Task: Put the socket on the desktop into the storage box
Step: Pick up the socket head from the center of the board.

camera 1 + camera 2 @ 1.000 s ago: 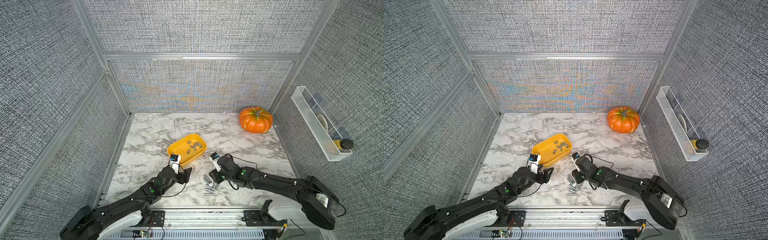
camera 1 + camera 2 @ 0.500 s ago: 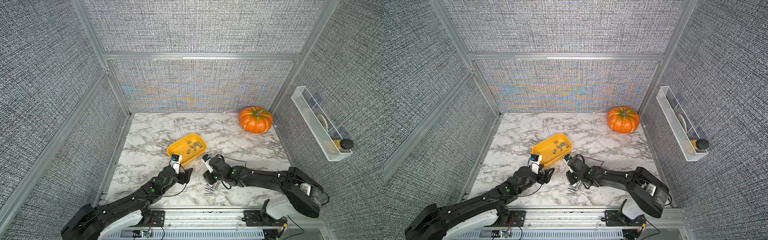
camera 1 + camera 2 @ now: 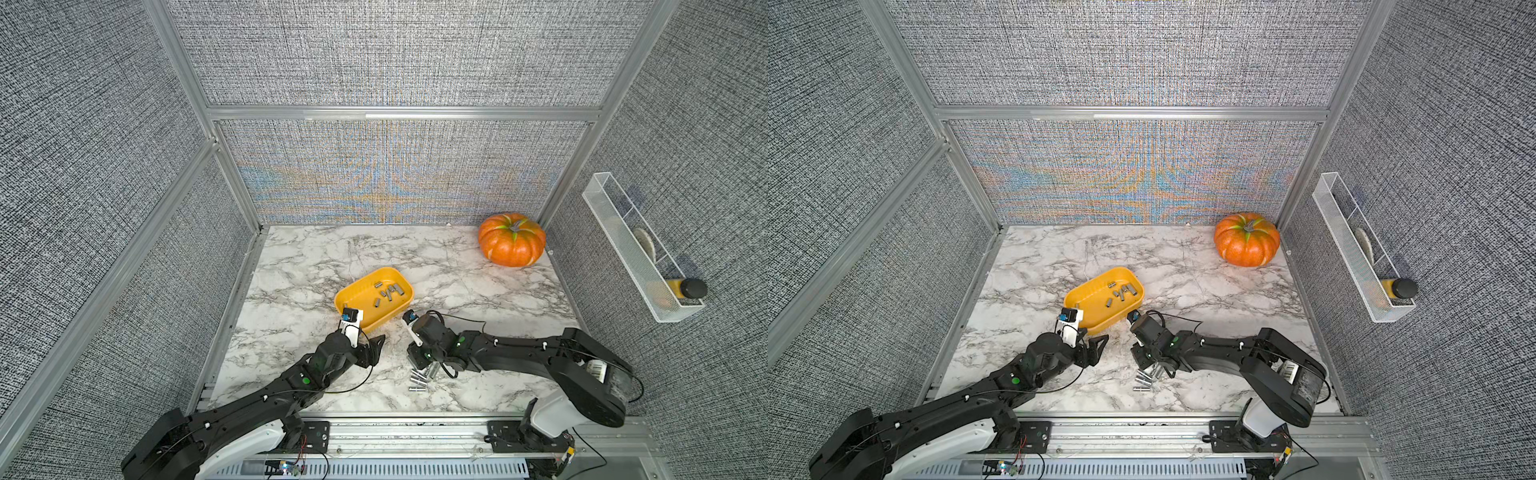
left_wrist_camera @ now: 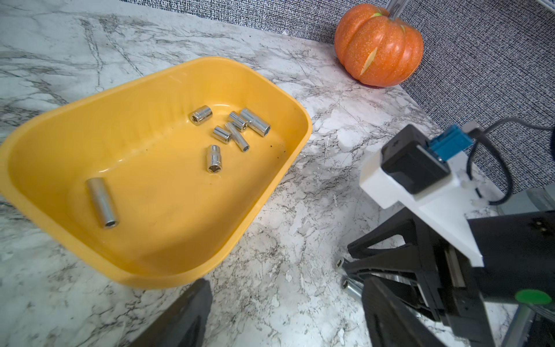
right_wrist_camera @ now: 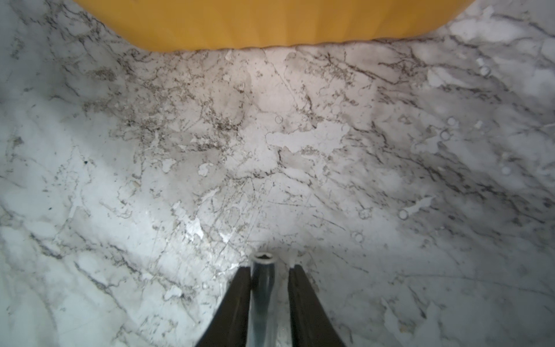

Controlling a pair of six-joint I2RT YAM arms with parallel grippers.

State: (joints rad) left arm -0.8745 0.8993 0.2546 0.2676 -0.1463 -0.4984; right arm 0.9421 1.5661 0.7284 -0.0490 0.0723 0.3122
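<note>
The yellow storage box [image 3: 345,297] [image 3: 1075,299] sits mid-desktop [image 3: 316,266] with several chrome sockets [image 3: 388,293] [image 4: 222,135] inside. More sockets [image 3: 417,380] [image 3: 1142,380] lie loose on the marble just in front of it. My right gripper [image 3: 415,363] [image 5: 269,267] is down on that pile. Its jaws are closed in on both sides of one long socket [image 5: 263,285], which lies on the desktop with its end toward the box wall [image 5: 270,21]. My left gripper [image 3: 376,349] [image 4: 286,282] stands open and empty over bare marble at the box's near corner.
An orange pumpkin [image 3: 512,240] stands in the back right corner. A white wire basket [image 3: 636,257] hangs on the right wall. The right arm's wrist camera [image 4: 420,180] is close beside my left gripper. Aluminium rails frame the desktop.
The right gripper has shifted left and come down onto the loose sockets, and its jaws have narrowed around one. The left arm has hardly moved.
</note>
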